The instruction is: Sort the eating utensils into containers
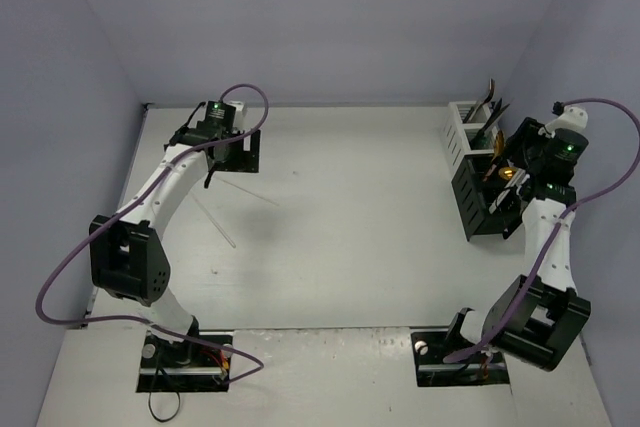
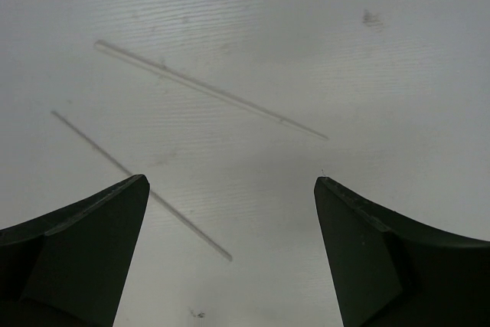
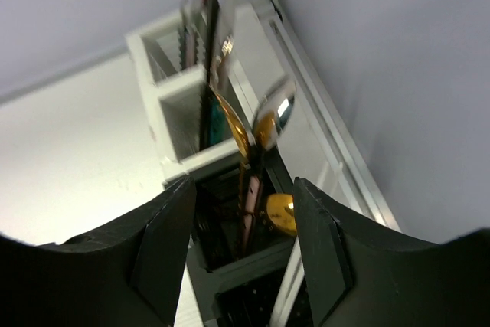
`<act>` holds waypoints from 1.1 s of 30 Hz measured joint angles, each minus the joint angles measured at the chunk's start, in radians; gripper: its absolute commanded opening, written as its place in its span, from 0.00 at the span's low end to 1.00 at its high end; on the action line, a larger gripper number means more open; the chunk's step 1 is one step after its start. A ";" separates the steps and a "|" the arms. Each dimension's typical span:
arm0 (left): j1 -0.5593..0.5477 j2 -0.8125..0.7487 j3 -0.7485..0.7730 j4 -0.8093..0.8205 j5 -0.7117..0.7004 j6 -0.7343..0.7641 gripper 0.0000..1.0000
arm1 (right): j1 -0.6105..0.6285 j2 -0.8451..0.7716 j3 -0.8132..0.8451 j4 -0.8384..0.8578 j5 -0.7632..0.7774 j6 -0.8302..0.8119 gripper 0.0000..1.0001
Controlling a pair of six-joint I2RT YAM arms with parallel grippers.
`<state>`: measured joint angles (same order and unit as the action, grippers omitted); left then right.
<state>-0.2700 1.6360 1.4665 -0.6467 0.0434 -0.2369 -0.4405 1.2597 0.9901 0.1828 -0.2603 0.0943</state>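
The left end effector [image 2: 230, 183] hangs spread wide over two pale chopsticks [image 2: 210, 91] that lie apart on the tabletop [image 2: 398, 74], toward 10 o'clock. They look so thin and flat that the fingers might scrape the surface or flick one away.

At 3 o'clock the right end effector [image 3: 243, 189], also spread, straddles handles standing in the black holder [image 3: 230, 273], next to the white holder [image 3: 180, 105]. A careless lift could snag a gold spoon [image 3: 277, 212]. The compartment floors are hidden, and I can't tell whether it touches any handle.
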 measured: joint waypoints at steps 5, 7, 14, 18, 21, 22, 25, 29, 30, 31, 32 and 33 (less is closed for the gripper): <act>0.014 0.015 -0.009 -0.031 -0.123 -0.026 0.80 | 0.030 -0.076 0.065 -0.001 -0.026 -0.008 0.51; 0.020 0.028 -0.012 -0.038 -0.155 -0.039 0.77 | 0.059 -0.104 0.078 0.000 -0.036 -0.022 0.51; 0.144 0.069 -0.099 -0.100 -0.183 -0.146 0.67 | 0.147 -0.160 0.080 -0.008 -0.063 -0.079 0.51; 0.239 0.097 -0.165 -0.130 -0.164 -0.206 0.66 | 0.166 -0.175 0.079 -0.009 -0.072 -0.097 0.51; 0.265 0.127 -0.173 -0.135 -0.130 -0.233 0.67 | 0.167 -0.183 0.077 -0.009 -0.076 -0.102 0.51; 0.265 0.133 -0.173 -0.134 -0.115 -0.239 0.67 | 0.167 -0.185 0.074 -0.009 -0.078 -0.103 0.51; 0.257 0.150 -0.173 -0.126 -0.063 -0.250 0.67 | 0.168 -0.190 0.068 -0.009 -0.084 -0.108 0.51; 0.251 0.179 -0.173 -0.102 0.002 -0.268 0.67 | 0.169 -0.192 0.061 -0.012 -0.095 -0.120 0.50; 0.251 0.184 -0.173 -0.096 0.011 -0.273 0.67 | 0.171 -0.192 0.059 -0.013 -0.098 -0.122 0.50; 0.251 0.190 -0.173 -0.090 0.021 -0.278 0.67 | 0.172 -0.193 0.056 -0.014 -0.101 -0.123 0.50; 0.251 0.195 -0.173 -0.084 0.029 -0.283 0.66 | 0.173 -0.193 0.054 -0.015 -0.103 -0.125 0.49; 0.251 0.198 -0.173 -0.081 0.031 -0.288 0.66 | 0.173 -0.193 0.053 -0.016 -0.107 -0.125 0.49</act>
<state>-0.0185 1.8342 1.2938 -0.7280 0.0746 -0.5247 -0.2673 1.0668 1.0435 0.1669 -0.3671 -0.0306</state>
